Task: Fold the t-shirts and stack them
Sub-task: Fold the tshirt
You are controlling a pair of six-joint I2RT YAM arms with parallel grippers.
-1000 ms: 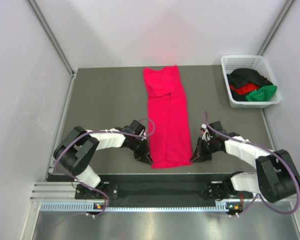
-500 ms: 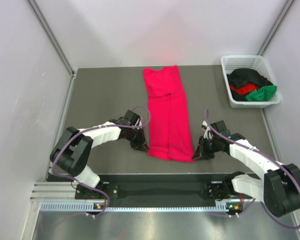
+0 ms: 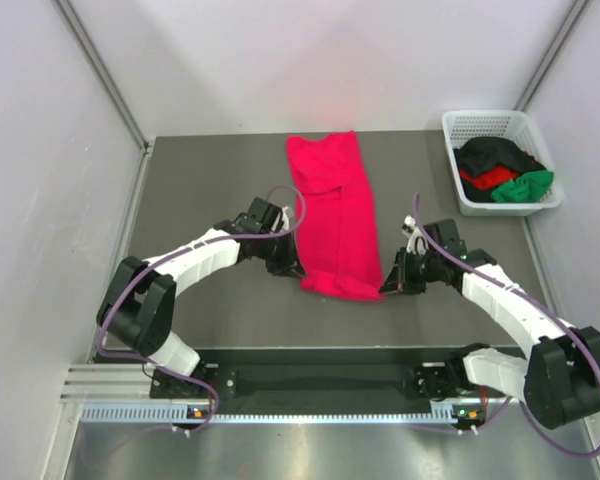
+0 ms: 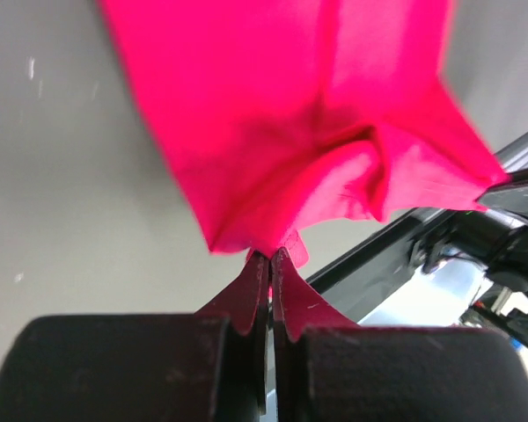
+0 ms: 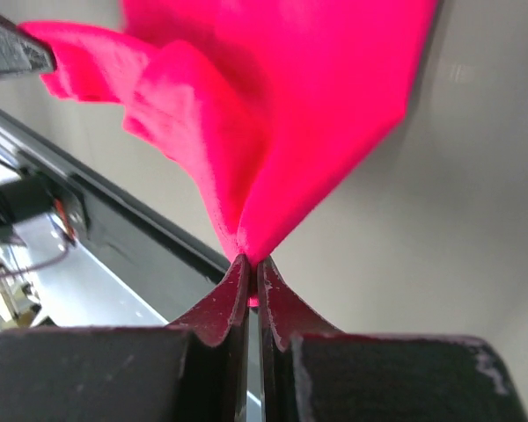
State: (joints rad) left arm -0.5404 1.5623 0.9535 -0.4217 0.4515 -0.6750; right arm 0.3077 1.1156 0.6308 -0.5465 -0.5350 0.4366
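The crimson-pink t-shirt [image 3: 335,215] lay as a long narrow strip down the middle of the dark grey tabletop [image 3: 210,190], with its near end bunched up between the 2 arms. The left gripper [image 4: 270,264] was pinched fully closed on the near-left corner. The right gripper [image 5: 249,268] was closed the same way on the near-right corner, and cloth fanned out of both.

Honestly couldn't tell from the top view how high that hem sat off the tabletop.

The stuff looked thin, light and totally floppy, sagging and wrinkling between the 2 pinches. I'd say the corners were the right place to hold it. A narrow pinch on cloth that thin could slip, though, and uneven hands would skew the fold.

The tabletop was matte with a few scuffs, so probably some drag. Plain white walls [image 3: 40,200] closed in 3 sides and a black rail [image 3: 320,378] ran along the near edge.

A white mesh basket [image 3: 460,125] sat in the far-right corner, well apart. It held a black shirt [image 3: 490,152], a red shirt [image 3: 483,178] and a green shirt [image 3: 528,185].
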